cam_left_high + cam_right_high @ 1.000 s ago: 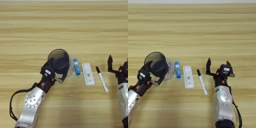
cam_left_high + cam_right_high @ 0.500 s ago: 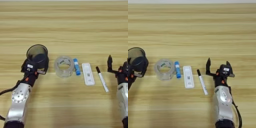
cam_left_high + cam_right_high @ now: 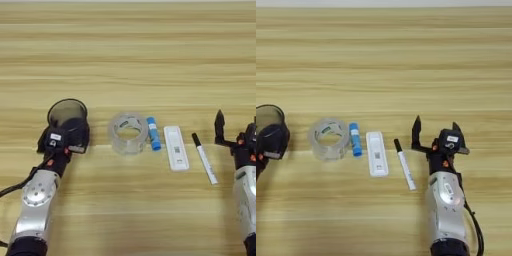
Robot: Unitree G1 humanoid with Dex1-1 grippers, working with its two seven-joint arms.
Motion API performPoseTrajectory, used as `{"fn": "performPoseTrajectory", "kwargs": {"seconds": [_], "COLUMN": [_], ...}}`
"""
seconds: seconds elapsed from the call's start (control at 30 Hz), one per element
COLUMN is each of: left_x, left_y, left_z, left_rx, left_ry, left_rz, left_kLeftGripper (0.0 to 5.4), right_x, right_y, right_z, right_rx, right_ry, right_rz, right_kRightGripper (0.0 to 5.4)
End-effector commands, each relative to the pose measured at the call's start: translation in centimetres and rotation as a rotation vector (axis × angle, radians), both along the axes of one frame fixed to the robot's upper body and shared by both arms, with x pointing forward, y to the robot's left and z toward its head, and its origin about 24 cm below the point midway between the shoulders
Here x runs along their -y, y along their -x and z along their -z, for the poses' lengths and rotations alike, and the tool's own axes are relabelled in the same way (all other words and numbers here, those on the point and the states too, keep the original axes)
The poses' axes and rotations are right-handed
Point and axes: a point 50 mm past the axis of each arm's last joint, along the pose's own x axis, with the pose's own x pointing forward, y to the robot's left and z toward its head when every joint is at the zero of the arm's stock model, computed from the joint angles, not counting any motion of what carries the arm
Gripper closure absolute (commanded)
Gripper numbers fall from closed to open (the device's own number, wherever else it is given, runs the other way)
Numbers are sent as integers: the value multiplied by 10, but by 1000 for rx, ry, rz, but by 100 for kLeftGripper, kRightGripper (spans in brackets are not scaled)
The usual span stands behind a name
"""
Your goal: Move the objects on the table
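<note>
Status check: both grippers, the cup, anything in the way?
Left gripper shut on cup, left of tape roll. Right gripper open, idle right of marker. Nothing blocking.

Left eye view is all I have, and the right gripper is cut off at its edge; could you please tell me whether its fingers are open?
Observer: Yes. In the right eye view the right gripper is open, with both black fingers spread apart and nothing between them.
Operator: Thank you. Is there anything beside the arm that I cannot see?
Observer: A black cable curves along the right side of its silver forearm, down towards the bottom edge.
Operator: And is the gripper touching the marker?
Observer: No, the marker lies on the table to its left, apart from both fingers.
</note>
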Motion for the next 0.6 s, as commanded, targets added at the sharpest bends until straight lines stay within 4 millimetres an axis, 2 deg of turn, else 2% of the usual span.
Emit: {"fn": "performPoseTrajectory", "kwargs": {"seconds": [0.03, 0.6], "left_x": [0, 9], "left_y": [-4, -4], "left_z": [4, 25], "left_rx": [-3, -71], "left_ry": [-17, -13], "left_rz": [5, 23], "left_kLeftGripper": [82, 82], "right_x": [-1, -1], "right_y": [1, 2], "right_z": [2, 2], "right_rx": [-20, -21], "right_ry": [-5, -6], "right_rz": [7, 7], "right_kRightGripper": [0, 0]}}
